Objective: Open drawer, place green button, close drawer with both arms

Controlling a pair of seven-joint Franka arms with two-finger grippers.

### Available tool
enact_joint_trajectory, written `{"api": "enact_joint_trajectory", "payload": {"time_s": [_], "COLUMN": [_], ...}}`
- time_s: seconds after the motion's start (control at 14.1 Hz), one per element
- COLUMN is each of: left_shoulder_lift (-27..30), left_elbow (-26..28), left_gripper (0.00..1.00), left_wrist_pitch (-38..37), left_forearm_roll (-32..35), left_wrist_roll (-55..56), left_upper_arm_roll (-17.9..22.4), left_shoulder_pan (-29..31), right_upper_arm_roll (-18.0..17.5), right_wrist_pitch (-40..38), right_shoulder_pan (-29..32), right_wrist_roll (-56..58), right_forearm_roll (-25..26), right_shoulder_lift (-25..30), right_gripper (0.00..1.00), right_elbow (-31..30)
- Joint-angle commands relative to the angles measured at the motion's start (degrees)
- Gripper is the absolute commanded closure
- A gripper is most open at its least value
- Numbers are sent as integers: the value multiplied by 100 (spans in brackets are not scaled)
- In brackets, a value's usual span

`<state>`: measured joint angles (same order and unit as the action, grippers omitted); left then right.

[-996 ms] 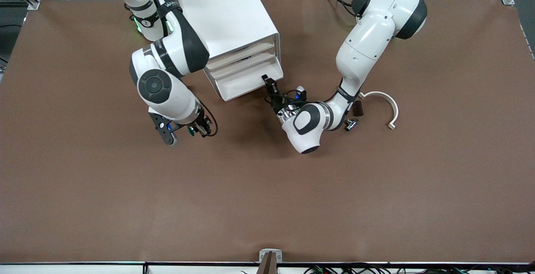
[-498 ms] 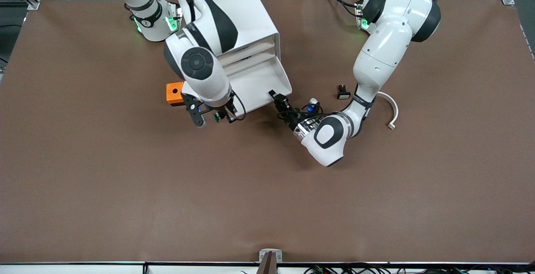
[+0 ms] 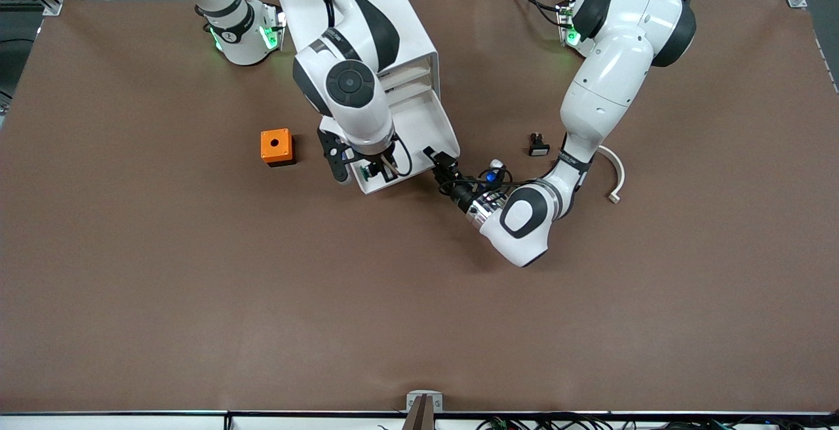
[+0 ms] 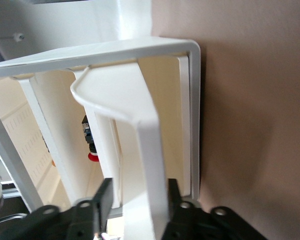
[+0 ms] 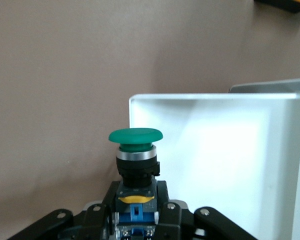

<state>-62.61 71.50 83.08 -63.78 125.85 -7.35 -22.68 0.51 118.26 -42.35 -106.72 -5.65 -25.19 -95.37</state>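
Starting at the left arm's end, we count one orange cube with a hole in its top (image 3: pixel 276 146), standing alone, well apart from the big white rounded cabinet (image 3: pixel 354 17). A wide stretch of bare brown tabletop (image 3: pixel 393 318) lies nearer the camera.

Next comes the right pincer (image 3: pixel 370 171), clamped on the one green-capped pushbutton with a blue-and-black body (image 5: pixel 135 150). It holds the button on its side over the front corner of the one pulled-out white drawer (image 3: pixel 426 128), just at the drawer's edge.

At the drawer's other front corner, the left pincer (image 3: pixel 438 158) straddles the front lip. Its fingers (image 4: pixel 102 197) are parted, and we see a gap on one side.

Toward the right arm's end lie one small black part with a white face (image 3: pixel 538 145) and one white curved strip (image 3: pixel 613 171), near each other but apart.
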Motion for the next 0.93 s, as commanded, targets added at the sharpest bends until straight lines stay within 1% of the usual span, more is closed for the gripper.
{"api": "enact_joint_trajectory", "payload": {"time_s": [0.0,0.14,0.21,0.36,0.5,0.64,0.85], "left_shoulder_lift": [135,179,179,179,179,205,381], "left_elbow": [-57,-57,-57,-57,-57,-92,-197], "left_gripper": [0,0,0,0,0,0,0], "left_wrist_pitch": [94,313,358,367,428,455,455], "left_forearm_roll": [-82,-56,-47,-38,-38,-21,233], "left_wrist_roll": [-498,-858,-886,-886,-974,-1647,-3131], "left_upper_arm_roll": [5,40,136,286,322,374,471], "left_shoulder_pan": [18,88,80,36,62,80,71], "right_upper_arm_roll": [46,37,46,46,46,46,46], "right_wrist_pitch": [110,320,373,417,444,558,751], "right_shoulder_pan": [-194,-256,-291,-361,-449,-511,-572], "right_wrist_roll": [-234,-270,-270,-270,-279,-410,-481], "right_forearm_roll": [-251,-278,-270,-279,-278,-279,-279], "right_shoulder_lift": [-91,-91,-91,-126,-188,-284,-372], "right_gripper": [100,100,100,100,100,100,100], "right_elbow": [-16,-235,-323,-394,-394,-394,-394]}}
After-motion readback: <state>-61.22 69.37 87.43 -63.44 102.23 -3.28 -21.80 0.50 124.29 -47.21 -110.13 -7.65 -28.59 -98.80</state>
